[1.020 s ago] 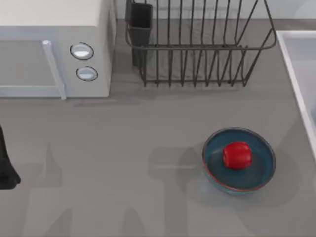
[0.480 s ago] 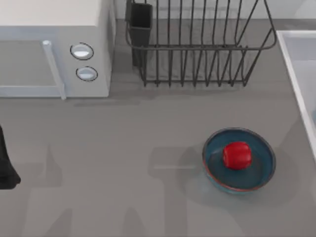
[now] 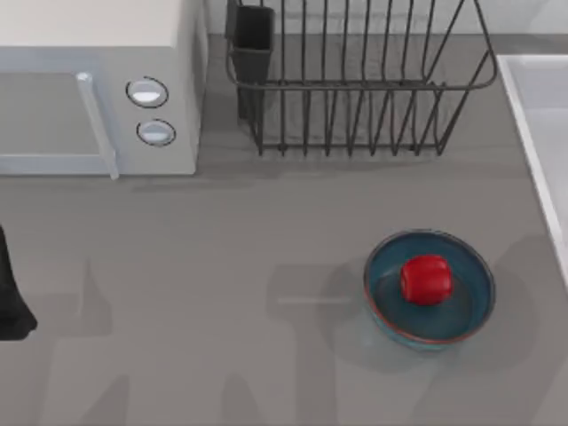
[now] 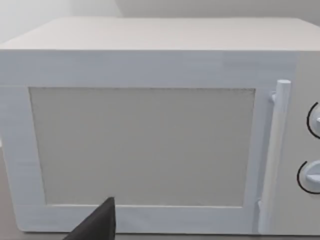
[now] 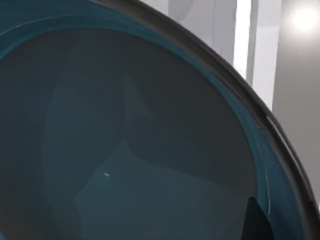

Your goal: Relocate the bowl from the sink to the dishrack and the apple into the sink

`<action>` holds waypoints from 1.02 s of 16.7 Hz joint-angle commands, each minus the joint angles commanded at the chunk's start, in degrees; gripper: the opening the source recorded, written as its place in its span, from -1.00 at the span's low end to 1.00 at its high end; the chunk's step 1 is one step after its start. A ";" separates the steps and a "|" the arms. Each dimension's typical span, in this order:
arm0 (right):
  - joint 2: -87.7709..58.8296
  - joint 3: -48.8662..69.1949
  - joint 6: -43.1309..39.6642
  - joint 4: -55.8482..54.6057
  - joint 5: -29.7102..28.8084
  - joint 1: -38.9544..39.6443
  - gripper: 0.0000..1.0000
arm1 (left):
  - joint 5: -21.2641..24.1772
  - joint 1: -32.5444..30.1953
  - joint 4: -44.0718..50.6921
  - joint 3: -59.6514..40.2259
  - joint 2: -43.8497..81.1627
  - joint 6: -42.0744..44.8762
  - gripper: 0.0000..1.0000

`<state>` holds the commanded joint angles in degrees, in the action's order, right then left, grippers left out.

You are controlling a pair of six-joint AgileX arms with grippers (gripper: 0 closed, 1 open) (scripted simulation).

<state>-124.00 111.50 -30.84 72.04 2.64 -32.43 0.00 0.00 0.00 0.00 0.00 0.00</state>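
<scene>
Although neither half of the task looks done, the top view sets out the work plainly: the dishrack [image 3: 355,89] stands at the far side of the table [image 3: 222,266] with nothing among its bars, its black utensil cup [image 3: 253,40] at its left corner, and the white microwave [image 3: 89,89] sits far left. The sink [image 3: 532,106] runs along the right edge, partly in view. Near right on the table, just beside the sink, a second bowl [image 3: 470,306] holds the apple [image 3: 426,280], so the apple has not yet gone into the sink. The left arm [image 3: 11,293] hangs parked at the left edge. From the left wrist view, the left gripper [image 4: 97,225] faces the microwave door from close by, well apart from any task thing; whether it is open or closed I cannot tell. From the right wrist view, the blue bowl [image 5: 125,150] looms very close, with pale white walls behind it that I judge to be the sink, so this is the bowl to move. The right gripper [image 5: 257,222] sits at its rim, but whether it grips I cannot tell. Both moves remain.
</scene>
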 joint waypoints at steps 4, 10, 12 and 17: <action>18.98 -8.74 -6.78 9.56 0.73 -6.32 -1.00 | 0.00 0.00 0.00 0.00 0.00 0.00 1.00; 35.86 -17.59 -13.65 19.17 1.49 -12.70 -1.00 | 0.00 0.00 0.00 0.00 0.00 0.00 1.00; 36.70 -18.17 -14.05 19.73 1.54 -13.09 -1.00 | 0.00 0.00 0.00 0.00 0.00 0.00 1.00; 36.47 -17.94 -13.46 19.06 1.14 -12.25 -1.00 | 0.00 0.00 0.00 0.00 0.00 0.00 1.00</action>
<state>-87.53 93.56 -44.30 91.10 3.78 -44.68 0.00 0.00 0.00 0.00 0.00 0.00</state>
